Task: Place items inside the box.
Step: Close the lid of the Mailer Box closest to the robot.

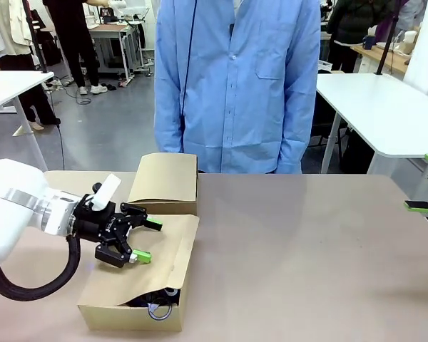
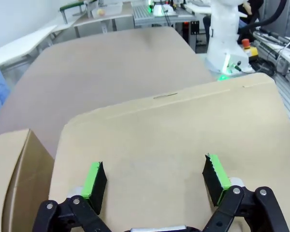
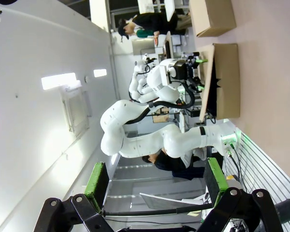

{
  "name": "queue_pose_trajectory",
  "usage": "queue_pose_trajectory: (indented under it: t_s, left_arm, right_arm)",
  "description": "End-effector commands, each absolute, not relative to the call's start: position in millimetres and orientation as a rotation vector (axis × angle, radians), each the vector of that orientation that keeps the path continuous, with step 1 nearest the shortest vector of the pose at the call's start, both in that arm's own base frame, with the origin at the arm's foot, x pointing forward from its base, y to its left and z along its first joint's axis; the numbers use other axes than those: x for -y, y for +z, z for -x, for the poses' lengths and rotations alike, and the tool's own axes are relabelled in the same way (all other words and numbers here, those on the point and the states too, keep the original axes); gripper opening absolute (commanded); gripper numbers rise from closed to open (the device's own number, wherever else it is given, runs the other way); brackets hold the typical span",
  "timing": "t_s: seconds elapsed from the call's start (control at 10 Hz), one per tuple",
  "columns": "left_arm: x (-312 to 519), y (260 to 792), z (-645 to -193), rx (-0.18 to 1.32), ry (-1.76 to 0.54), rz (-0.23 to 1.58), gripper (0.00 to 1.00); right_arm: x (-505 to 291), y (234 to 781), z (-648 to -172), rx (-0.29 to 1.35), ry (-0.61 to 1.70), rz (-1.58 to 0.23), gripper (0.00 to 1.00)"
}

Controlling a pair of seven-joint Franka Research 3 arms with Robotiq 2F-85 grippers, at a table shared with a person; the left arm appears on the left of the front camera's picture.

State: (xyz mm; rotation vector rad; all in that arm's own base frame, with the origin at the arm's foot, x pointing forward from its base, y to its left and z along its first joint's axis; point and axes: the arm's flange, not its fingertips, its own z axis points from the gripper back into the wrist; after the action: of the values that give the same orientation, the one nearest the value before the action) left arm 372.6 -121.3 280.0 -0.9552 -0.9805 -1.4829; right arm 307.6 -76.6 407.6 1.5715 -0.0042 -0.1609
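— On the counter (image 1: pixel 307 242), is any brand, label or writing to be read?

— None can be read. Both cardboard boxes are plain brown. The box (image 1: pixel 139 285) is seen at the near left of the front view, and its hinged flap lid (image 1: pixel 153 256) is lowered over it but not fully shut: a gap is left at the near end, where something dark is seen inside and a pale ring sticks out over the edge. What these are cannot be told. The smaller box (image 1: pixel 165 184) is placed just behind it, closed, in front of the person in a blue shirt (image 1: pixel 235 78).

— How is the left arm posed?

— It is brought in from the left side, with the wrist held nearly level, and the left tool (image 1: pixel 146 240) is pointed to the right, over the flap lid. Its two fingers are spread wide apart and nothing is held between them. In the left wrist view the left tool (image 2: pixel 154 181) is seen just above the lid surface (image 2: pixel 183 140), with the green pads (image 2: pixel 93 179) on either side of bare cardboard; whether the lid is touched cannot be told.

— And the right tool?

— At the right edge of the front view a green pad (image 1: pixel 417 206) of the right tool is seen, well apart from the boxes. In the right wrist view the right tool (image 3: pixel 157 186) is seen fully spread and empty, turned sideways toward the left arm (image 3: pixel 154 82) and the box (image 3: pixel 224 79) farther off.
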Motion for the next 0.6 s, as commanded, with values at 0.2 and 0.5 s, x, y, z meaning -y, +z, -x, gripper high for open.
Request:
queue_pose_trajectory:
  t_s: [0.2, 0.5]
  left_arm:
    - [113.2, 270.4, -219.9, 0.977, -1.512, 0.844, 1.00]
    - [98.8, 303.8, -238.7, 1.001, -1.405, 0.947, 1.00]
  right_arm:
    - [79.3, 410.7, -308.2, 0.014, -0.147, -1.573, 1.00]
    - [79.3, 410.7, -308.2, 0.014, -0.147, -1.573, 1.00]
